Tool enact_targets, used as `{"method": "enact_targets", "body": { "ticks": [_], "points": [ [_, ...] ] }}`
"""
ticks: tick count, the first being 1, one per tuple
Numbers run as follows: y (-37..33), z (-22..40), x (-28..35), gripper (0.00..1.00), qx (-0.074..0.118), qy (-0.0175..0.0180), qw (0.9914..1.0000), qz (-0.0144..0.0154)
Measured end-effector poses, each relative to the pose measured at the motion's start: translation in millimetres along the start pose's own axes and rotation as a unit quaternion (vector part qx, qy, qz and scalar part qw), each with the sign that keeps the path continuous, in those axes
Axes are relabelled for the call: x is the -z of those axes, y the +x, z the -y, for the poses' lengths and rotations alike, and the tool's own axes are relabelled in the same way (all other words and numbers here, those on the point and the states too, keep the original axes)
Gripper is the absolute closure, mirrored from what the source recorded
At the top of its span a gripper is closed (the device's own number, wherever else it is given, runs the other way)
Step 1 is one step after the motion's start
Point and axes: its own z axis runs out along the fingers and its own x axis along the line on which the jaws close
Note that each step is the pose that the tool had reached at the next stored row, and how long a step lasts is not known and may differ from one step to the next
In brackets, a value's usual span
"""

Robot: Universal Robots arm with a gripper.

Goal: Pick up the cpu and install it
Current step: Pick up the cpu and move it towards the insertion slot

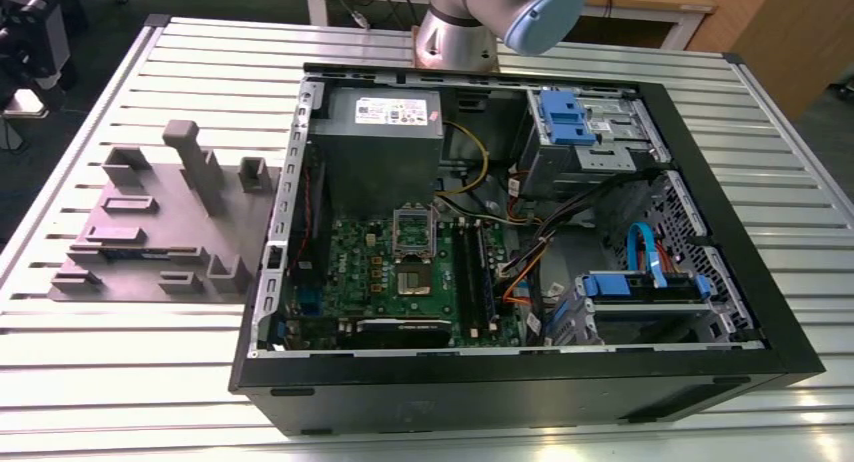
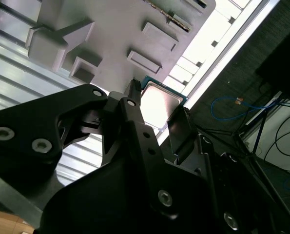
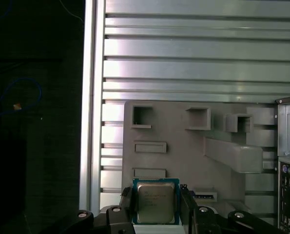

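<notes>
you have the cpu (image 3: 155,202) pinched between the two fingers of the gripper (image 3: 157,208), up in the air over the grey fixture tray (image 3: 183,156). it's a thin square chip with a dull silver lid and a teal-green rim.

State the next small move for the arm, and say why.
Probably carry the cpu sideways toward the open computer case, keeping its height. The gripper grips it by two opposite edges, lifted clear of the grey fixture tray, and the socket sits on the motherboard inside that case.
</notes>
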Motion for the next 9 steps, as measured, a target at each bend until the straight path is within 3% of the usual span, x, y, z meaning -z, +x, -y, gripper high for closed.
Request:
{"method": "enact_targets", "body": {
  "ticks": [9],
  "points": [
    [0.0, -0.2, 3.4, 0.53, 0.0, 0.0, 1.0, 0.0]
  ]
}}
